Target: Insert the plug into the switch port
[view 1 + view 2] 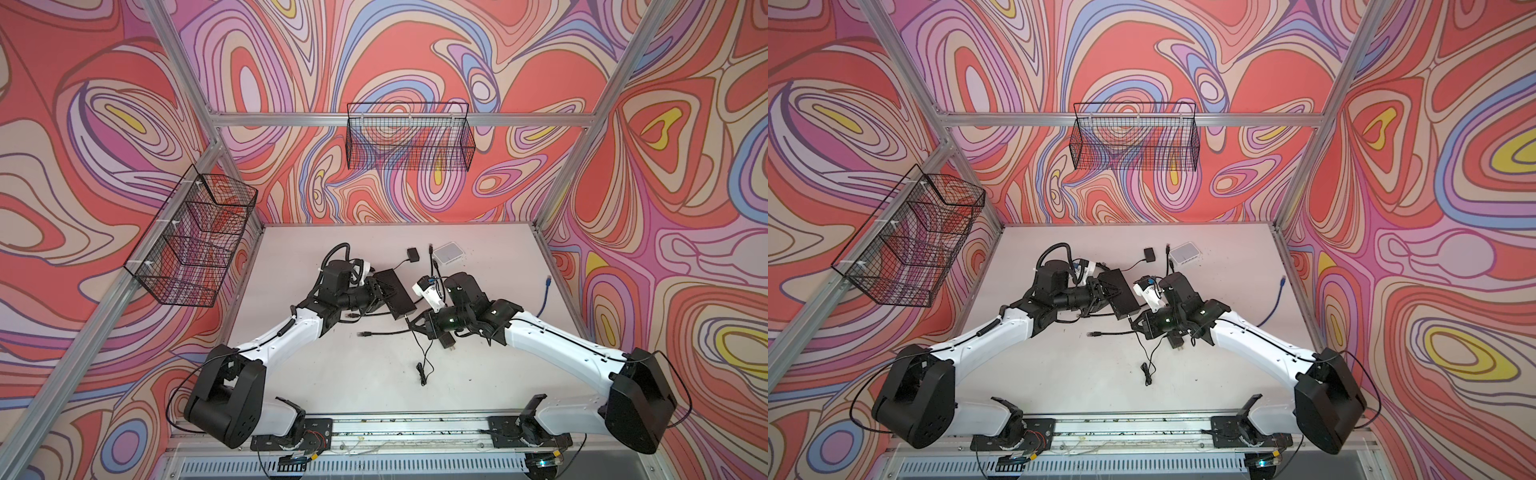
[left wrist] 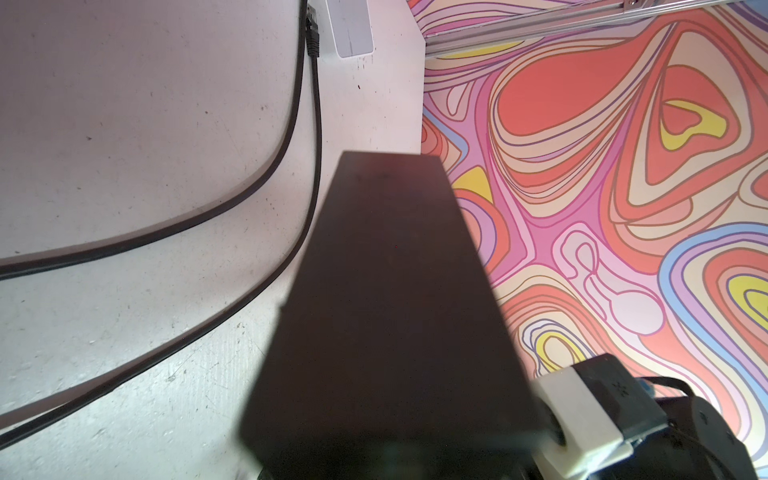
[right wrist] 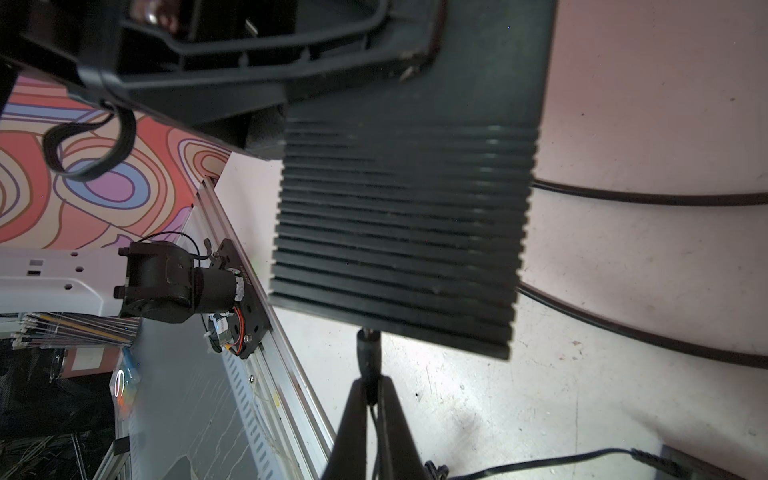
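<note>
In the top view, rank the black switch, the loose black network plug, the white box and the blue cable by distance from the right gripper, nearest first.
1. black switch: its near end sits right at the right gripper.
2. loose black network plug: on the table, to the gripper's left.
3. white box: far side of the table.
4. blue cable: by the right edge.

Black switch (image 2: pixel 386 311) fills the middle — black cables (image 2: pixel 249 195) beside it
</note>
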Action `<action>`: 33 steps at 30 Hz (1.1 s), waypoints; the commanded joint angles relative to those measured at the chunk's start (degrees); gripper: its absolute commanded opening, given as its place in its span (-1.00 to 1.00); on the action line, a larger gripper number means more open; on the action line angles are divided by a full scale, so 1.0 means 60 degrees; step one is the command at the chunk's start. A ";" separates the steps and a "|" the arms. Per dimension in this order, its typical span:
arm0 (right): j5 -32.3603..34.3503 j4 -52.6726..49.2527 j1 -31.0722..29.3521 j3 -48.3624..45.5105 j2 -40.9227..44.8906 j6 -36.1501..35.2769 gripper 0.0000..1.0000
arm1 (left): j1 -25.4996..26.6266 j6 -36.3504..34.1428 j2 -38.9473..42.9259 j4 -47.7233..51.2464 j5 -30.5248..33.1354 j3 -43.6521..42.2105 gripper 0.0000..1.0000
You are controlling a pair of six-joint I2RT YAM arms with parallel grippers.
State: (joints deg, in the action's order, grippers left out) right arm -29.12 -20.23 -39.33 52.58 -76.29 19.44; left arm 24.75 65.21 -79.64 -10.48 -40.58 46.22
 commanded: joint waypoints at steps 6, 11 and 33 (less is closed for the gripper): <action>0.0541 0.0722 -0.0037 0.0525 0.0257 0.0410 -1.00 | 0.0052 -0.0110 0.0264 -0.0231 -0.0360 -0.0420 -0.75; 0.0569 0.1039 -0.0037 0.0455 0.0266 0.0595 -1.00 | 0.0051 -0.0136 0.0323 -0.0256 -0.0404 -0.0525 -0.75; 0.1318 0.2060 -0.0037 0.0612 0.0120 0.0833 -1.00 | 0.0354 -0.0194 0.0636 -0.0195 -0.0942 -0.0730 -0.79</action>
State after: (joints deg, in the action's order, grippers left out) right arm -26.41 -18.79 -40.01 53.41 -76.62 24.27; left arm 24.36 65.01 -77.84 -13.96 -38.96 43.05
